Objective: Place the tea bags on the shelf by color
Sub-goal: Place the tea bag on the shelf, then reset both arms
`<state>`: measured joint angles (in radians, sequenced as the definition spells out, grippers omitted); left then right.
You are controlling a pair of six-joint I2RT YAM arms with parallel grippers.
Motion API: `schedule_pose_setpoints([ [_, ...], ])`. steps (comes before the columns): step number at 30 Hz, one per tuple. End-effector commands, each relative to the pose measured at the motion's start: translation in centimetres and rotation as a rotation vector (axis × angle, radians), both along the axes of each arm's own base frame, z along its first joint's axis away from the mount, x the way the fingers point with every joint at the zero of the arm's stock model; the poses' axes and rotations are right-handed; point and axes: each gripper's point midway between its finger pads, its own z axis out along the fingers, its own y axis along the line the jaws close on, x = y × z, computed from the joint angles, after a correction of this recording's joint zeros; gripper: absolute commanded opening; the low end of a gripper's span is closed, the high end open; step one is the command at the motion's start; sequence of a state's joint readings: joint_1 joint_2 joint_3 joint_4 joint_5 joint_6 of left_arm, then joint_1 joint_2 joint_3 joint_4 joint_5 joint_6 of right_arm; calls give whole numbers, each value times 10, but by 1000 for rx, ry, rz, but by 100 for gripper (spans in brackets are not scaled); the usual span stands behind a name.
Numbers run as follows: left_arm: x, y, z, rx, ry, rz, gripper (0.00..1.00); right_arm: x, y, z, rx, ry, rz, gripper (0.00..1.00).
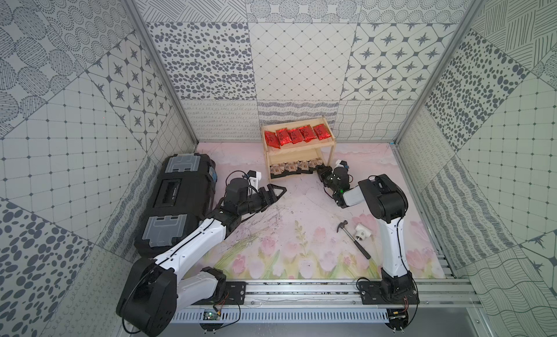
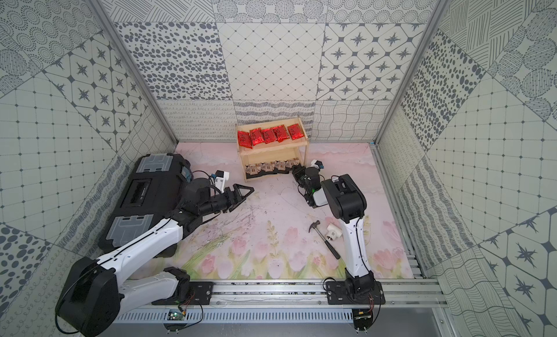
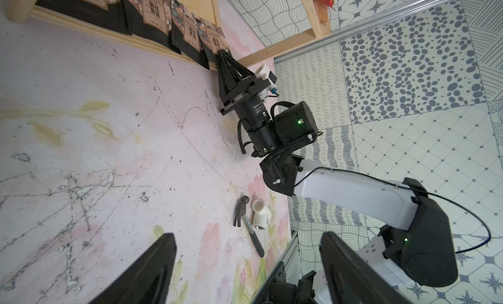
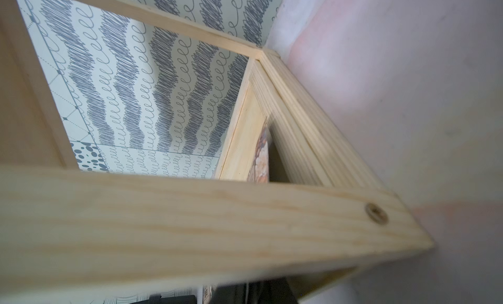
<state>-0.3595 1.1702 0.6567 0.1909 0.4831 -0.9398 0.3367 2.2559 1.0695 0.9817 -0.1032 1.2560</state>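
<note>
On the far shelf [image 1: 301, 150], five red packets [image 1: 297, 135] fill the upper tier and dark sachets [image 1: 294, 168] line the lower. Right end effector [image 1: 320, 169], jaws nearly together, meets the rightmost sachet [image 1: 313, 166]; grip unconfirmed. Left end effector [image 1: 274, 193] spread, empty. Sorting appears nearly complete.

Five red packets [image 1: 294, 135], perhaps four dark sachets [image 1: 291, 169]

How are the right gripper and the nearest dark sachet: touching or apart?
Cannot tell: in the left wrist view the right gripper overlaps the dark sachet, contact or gap unclear.
</note>
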Motion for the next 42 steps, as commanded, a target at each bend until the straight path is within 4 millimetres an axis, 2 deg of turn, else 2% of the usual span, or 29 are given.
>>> schedule_pose_setpoints([
  [1,1,-1,5,0,-41,-23,87,4,-3,1,12,-12,-14,21],
  [4,1,-2,5,-1,-41,-24,87,2,-3,2,-1,-9,-10,37],
  [6,0,-3,5,-3,-42,-30,87,0,-5,1,-12,-6,-14,42],
  [11,1,-1,6,-3,-46,-26,87,-4,-7,2,-9,31,-13,47],
  [17,1,-1,7,-1,-48,-24,86,-15,-14,-12,-16,245,-30,53],
  [23,2,1,4,11,-46,-12,86,-27,-20,-13,-32,393,-36,58],
  [26,4,6,5,45,-45,11,86,-38,-17,-9,-31,430,1,60],
  [28,6,14,6,103,-43,41,87,-53,-13,-4,-41,448,44,60],
  [30,6,29,5,205,-31,93,89,-76,-10,8,-76,445,84,61],
  [31,6,40,6,267,-37,132,90,-92,-10,11,-147,444,107,63],
  [34,7,78,-6,505,-65,264,99,-134,-24,60,-353,296,132,71],
  [35,9,95,-12,608,-77,329,99,-144,-36,84,-451,211,119,77],
  [37,13,125,-19,712,-108,478,100,-164,-67,119,-700,57,66,97],
  [40,24,133,-36,901,-343,429,100,-184,-97,143,-1068,-216,57,99],
  [41,29,133,-32,953,-456,415,100,-192,-114,141,-1209,-267,21,100],
  [42,31,135,-37,996,-513,391,100,-197,-139,139,-1270,-270,-82,100],
])
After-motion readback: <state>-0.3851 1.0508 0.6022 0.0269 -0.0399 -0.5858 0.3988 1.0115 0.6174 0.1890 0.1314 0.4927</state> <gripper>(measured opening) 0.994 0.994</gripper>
